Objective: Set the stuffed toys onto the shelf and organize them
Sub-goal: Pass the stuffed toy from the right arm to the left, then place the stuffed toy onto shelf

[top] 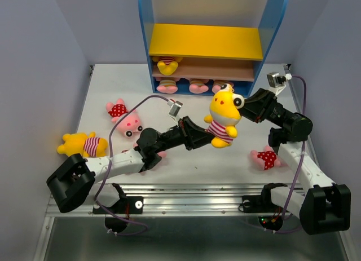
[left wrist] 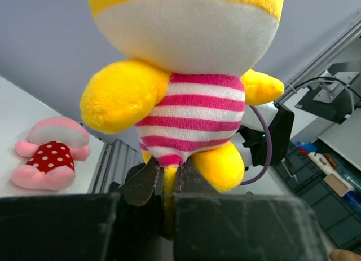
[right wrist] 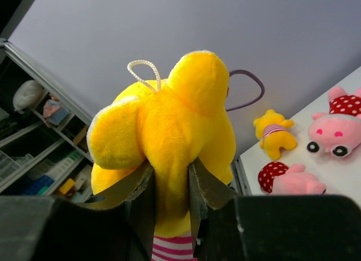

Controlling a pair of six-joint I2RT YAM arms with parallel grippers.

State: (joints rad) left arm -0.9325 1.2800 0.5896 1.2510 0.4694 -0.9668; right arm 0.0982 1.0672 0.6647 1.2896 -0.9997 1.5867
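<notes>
Top external view: a yellow bear (top: 224,117) in a striped shirt hangs above the worktop (top: 192,159), in front of the shelf (top: 145,30), held by 2 arms. The left tool (top: 211,138) is pinched narrow on its foot, and the right tool (top: 240,103) clamps its head. A pink pig (top: 125,119) and a second bear (top: 83,144) lie on the worktop.

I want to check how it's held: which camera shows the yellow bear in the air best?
The top external view: the whole yellow bear shows, with its face and striped shirt. The left wrist view shows only its belly, arms, legs and the lower part of its head. The right wrist view shows only its head from behind and a bit of its shirt.
</notes>
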